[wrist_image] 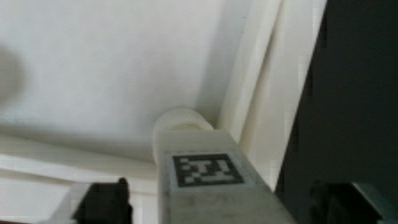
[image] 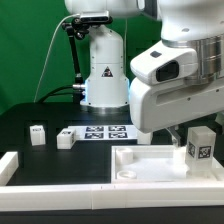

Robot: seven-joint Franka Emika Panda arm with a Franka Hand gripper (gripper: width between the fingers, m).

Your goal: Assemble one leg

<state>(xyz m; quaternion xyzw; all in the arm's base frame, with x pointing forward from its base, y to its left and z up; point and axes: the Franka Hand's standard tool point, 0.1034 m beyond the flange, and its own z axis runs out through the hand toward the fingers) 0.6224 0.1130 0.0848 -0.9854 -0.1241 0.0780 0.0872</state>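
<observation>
Now: leg (wrist_image: 205,165) upright in corner of panel (wrist_image: 107,100)

Gripper (wrist_image: 219,197) jaws wide, straddling leg w/ gap each side, no clamp. Rimmed white panel holds only that leg. 2 spare legs (image: 38,134) (image: 66,138) on table (image: 40,152), nr marker board (image: 105,132).

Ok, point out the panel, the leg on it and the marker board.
leg (image: 197,147), exterior view, its tagged front face.
panel (image: 150,164), exterior view, bare inner surface.
marker board (image: 106,132), exterior view, between its tags.
</observation>
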